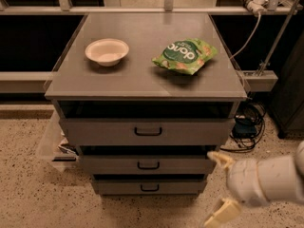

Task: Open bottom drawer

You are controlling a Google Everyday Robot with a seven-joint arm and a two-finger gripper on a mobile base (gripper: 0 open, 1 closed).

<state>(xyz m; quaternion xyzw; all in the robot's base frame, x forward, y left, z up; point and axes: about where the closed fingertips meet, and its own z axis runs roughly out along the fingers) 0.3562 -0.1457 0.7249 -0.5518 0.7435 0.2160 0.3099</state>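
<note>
In the camera view, my gripper point(211, 189) hangs low at the right, just off the cabinet's lower right corner. Its jaws are spread wide, one pale finger up by the middle drawer's point(190, 165) edge and the other down near the floor point(28, 198). They hold nothing.

The bottom drawer point(118, 187) sits lowest in the stack of three, just above the floor. It has the narrowest and shallowest grey front, set back under the middle one, and it looks shut or nearly so. Its small black bar handle point(149, 188) is at the centre of the panel, to the left of my gripper and at about its height.

I judge the drawer to be rigid sheet metal, so the front will not flex. The weight depends on its contents, which I cannot see. The handle is the only sensible grip, since the panel is flat and smooth with no lip to catch. The bar is thin and hard, with little room behind it. I would close around its middle so the pull runs straight out and the drawer does not twist on its runners.

On the tabletop point(142, 82) a white bowl point(107, 51) and a green snack bag point(185, 56) lie apart. Both are light, and a hard jerk might shake them.
</note>
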